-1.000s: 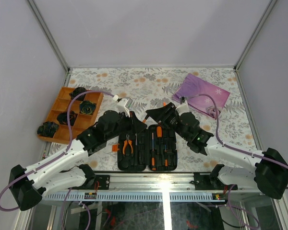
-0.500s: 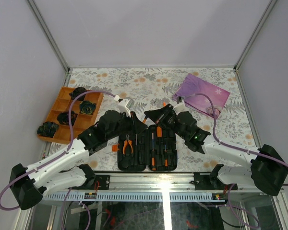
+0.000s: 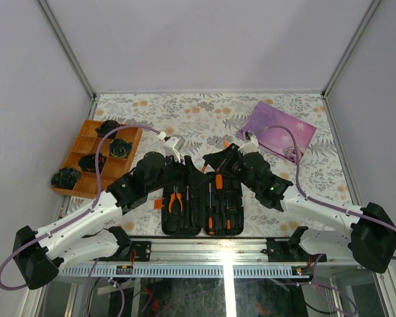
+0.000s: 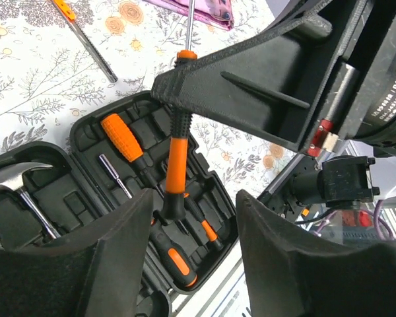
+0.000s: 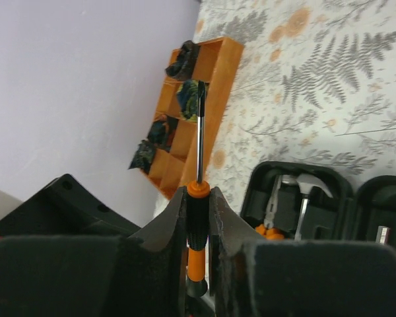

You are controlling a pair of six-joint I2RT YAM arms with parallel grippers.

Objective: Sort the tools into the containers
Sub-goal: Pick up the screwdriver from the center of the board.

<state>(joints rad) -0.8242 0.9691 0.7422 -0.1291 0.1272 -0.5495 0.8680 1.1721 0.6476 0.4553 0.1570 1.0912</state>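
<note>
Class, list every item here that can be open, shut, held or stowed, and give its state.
Black hinged hard tool case: open, lying flat.
Right gripper: shut on black-and-orange screwdriver, held over the case.
Left gripper: open, empty.
Steel-headed black-handled hammer: seated in case.
Orange-handled pliers: seated in case.

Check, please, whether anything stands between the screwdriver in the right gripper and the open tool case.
Nothing visible does. The screwdriver hangs handle-down in the right gripper, directly over the slots of the tool case; the left gripper, open, hovers close beside it.
</note>
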